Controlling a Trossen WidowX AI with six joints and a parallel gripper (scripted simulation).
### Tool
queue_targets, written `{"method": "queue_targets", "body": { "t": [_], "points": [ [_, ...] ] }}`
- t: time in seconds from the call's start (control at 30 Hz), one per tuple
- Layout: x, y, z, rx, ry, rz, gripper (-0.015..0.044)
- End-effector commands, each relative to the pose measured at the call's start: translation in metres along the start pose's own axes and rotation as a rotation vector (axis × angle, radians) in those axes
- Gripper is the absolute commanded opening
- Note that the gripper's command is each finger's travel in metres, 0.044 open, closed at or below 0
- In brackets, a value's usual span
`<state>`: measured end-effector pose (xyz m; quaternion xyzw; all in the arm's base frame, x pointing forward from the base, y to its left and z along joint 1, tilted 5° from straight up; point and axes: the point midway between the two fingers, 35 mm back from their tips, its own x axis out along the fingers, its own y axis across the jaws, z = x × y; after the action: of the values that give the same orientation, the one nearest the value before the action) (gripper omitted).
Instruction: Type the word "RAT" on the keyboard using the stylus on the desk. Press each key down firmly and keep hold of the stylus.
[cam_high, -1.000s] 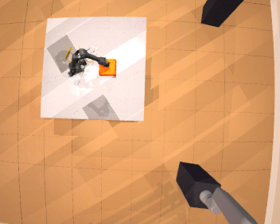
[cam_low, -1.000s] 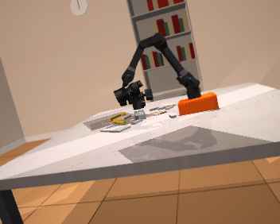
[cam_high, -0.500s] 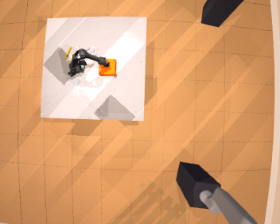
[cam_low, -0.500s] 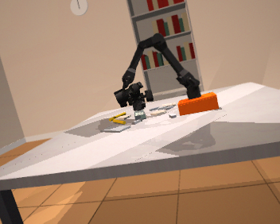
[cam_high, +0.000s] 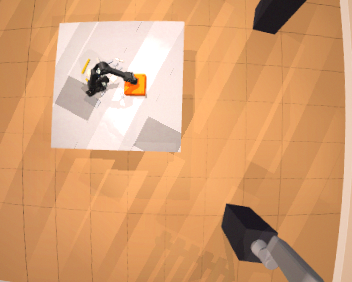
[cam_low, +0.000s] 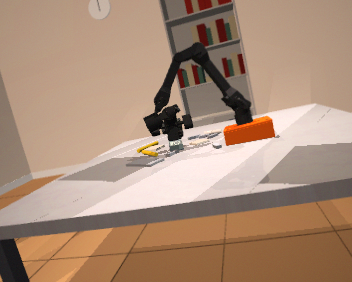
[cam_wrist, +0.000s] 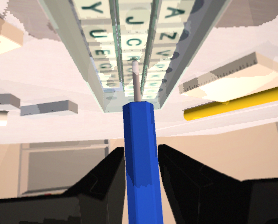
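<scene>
Blue and firm in the closed grip of our hand (cam_wrist: 141, 150), the stylus (cam_wrist: 141, 145) reaches over the keyboard (cam_low: 175, 145) (cam_wrist: 161, 100) on the table (cam_high: 117, 135) (cam_low: 200, 200), so we judge we are lining up a letter, and next need its tip centred before a straight, firm press.

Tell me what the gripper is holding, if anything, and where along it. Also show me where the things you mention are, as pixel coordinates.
The gripper (cam_wrist: 141, 153) holds the blue stylus (cam_wrist: 140, 130) by its blue barrel, behind the thin tip.

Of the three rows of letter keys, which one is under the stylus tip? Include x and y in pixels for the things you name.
The middle row, with J and C (cam_wrist: 133, 42), between the Y-U row and the A-Z row.
</scene>
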<state>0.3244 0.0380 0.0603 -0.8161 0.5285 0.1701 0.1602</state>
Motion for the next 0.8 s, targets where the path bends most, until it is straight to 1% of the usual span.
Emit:
{"method": "queue_targets", "body": {
  "t": [0.0, 0.4, 0.77],
  "points": [
    [0.0018, 0.0001, 0.0021, -0.008, 0.006, 0.001, 0.0081],
    [0.0042, 0.0002, 0.0063, -0.009, 0.006, 0.001, 0.0081],
    [-0.0002, -0.0003, -0.0012, -0.008, 0.006, 0.001, 0.0081]
  ]
}}
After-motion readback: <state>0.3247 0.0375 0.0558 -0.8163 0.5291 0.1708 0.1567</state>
